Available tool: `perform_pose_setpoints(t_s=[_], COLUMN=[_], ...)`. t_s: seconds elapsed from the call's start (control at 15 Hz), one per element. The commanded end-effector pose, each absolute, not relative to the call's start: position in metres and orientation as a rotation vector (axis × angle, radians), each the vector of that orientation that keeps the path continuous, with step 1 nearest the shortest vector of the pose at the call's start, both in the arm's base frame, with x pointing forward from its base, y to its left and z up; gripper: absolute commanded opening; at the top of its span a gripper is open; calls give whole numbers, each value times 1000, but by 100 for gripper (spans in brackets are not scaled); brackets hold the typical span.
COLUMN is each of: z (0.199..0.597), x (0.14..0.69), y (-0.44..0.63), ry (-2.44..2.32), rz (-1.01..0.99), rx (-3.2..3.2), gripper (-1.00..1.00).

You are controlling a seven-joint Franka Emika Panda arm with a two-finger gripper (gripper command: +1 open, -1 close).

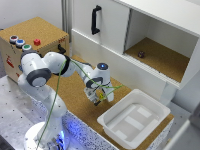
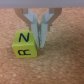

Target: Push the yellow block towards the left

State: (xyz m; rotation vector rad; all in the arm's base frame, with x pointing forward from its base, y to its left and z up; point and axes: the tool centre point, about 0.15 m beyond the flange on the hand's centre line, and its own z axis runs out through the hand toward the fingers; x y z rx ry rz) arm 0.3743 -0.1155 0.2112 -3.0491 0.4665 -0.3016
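Block [image 2: 24,44] yellow, small cube, black letters on faces; judge it light, rigid, hard-edged, likely slides easy on cork worktop [image 2: 62,67], could spin if pushed off-centre. No grasp needed; best contact flat on side face, low and centred. Wrist view: block sits on worktop, touching or just beside one finger of my gripper [image 2: 41,46]. Fingers close together, nothing between them, gripper clenched empty. Exterior view: gripper [image 1: 100,96] low over worktop, white tub [image 1: 134,120] near, toward exterior view's right.
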Motion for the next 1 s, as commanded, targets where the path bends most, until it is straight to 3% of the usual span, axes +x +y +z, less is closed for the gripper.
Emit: perform_pose_setpoints(t_s=[0.0, 0.93], z=[206, 208], x=[415, 427], y=[-79, -9], ry=[344, 252], rz=[-234, -167], rx=[-3015, -3053], gripper=[-100, -100])
